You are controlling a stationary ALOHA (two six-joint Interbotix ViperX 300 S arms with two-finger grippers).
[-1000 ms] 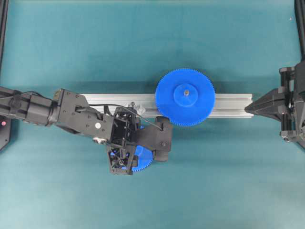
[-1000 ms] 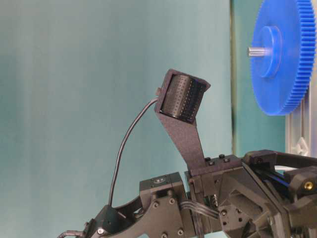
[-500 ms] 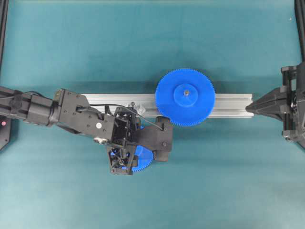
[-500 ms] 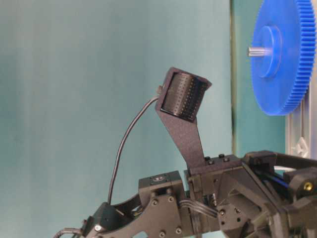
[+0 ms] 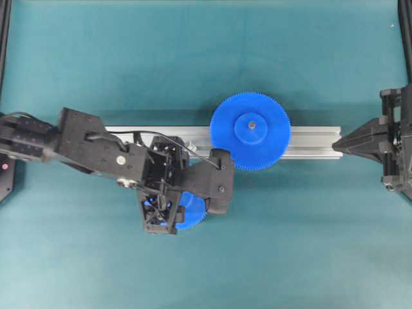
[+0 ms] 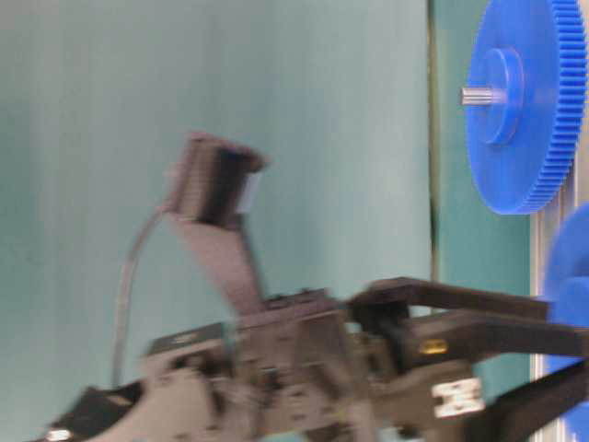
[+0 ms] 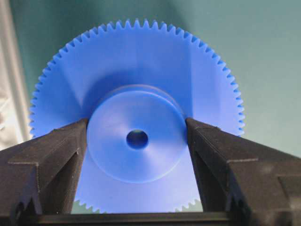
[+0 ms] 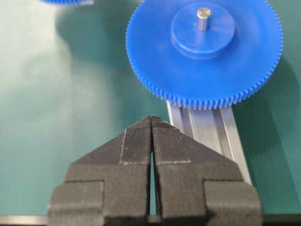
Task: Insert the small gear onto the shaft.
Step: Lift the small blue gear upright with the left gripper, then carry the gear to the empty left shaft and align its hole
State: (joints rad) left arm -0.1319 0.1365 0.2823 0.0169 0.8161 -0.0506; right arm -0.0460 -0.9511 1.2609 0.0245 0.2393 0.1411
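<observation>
The small gear (image 7: 136, 136), finely toothed blue plastic, is clamped by its round hub in the left gripper (image 7: 136, 141), at seven o'clock from the wider gear (image 5: 250, 131). Bare teal mat (image 5: 309, 244) lies around. The right gripper (image 8: 151, 136) is closed, empty.

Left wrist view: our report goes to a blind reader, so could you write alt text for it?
A small blue gear fills the frame, its raised hub clamped between the left gripper's two black fingers. The hub's central hole faces the camera, against a teal table, with a silver bar at the left edge.

Left arm (image 5: 96, 151) hides most of small gear (image 5: 192, 215).
</observation>
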